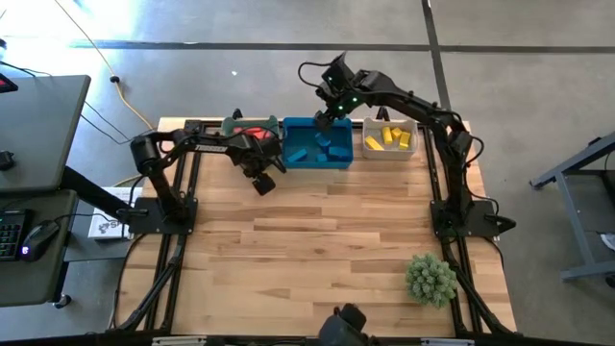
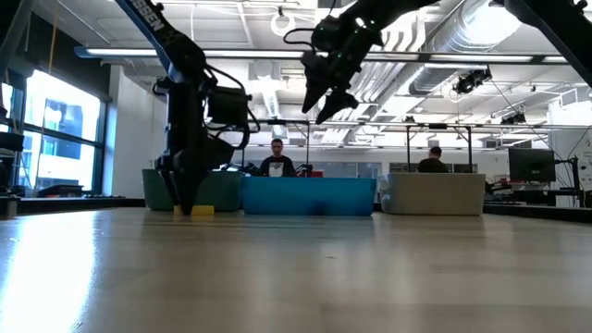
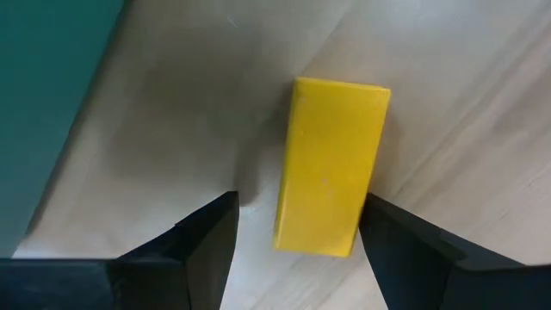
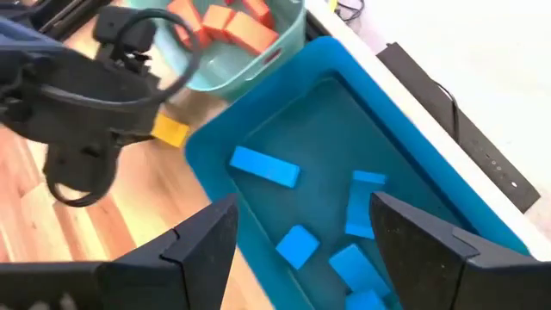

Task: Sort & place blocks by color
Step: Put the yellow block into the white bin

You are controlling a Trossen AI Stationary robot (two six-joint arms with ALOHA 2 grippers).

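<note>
Currently, step in hand: left gripper (image 3: pixel 293 237) set to pick the yellow block (image 3: pixel 331 166) off the table (image 1: pixel 317 250), by my reading.
Yellow block, location: flat on the wood at centre of the left wrist view; in the low view it sits at lower left, just beside the foot of the left arm and in front of the green bin (image 2: pixel 217 190); in the right wrist view it peeks out at mid-left beside the blue bin (image 4: pixel 405 155).
Left gripper, state: fingers apart, one on each side of the block's near end, holding nothing; no contact visible yet.
Left gripper, pose: pointing down at the table, upper centre-left of the high view, close to the front edge of the green bin and blue bin.
Advice, grasp: the block lies slightly tilted between the fingers; squaring the wrist to its long sides before closing would likely stop it twisting.
Advice, clearance: the bin wall stands near, so a straight lift looks safest before carrying toward the beige bin (image 1: pixel 389 152) at upper right of centre.
Right gripper (image 4: pixel 297 228), state: fingers spread, nothing between them.
Right gripper, pose: hanging above the blue bin, tilted downward, upper centre of the high view.
Sorted so far: blue blocks (image 4: pixel 265 166) in the blue bin, red blocks (image 4: pixel 232 21) in the green bin, yellow blocks (image 1: pixel 387 138) in the beige bin.
Other item: green spiky ball (image 1: pixel 430 279), lower right of the high view, well apart.
</note>
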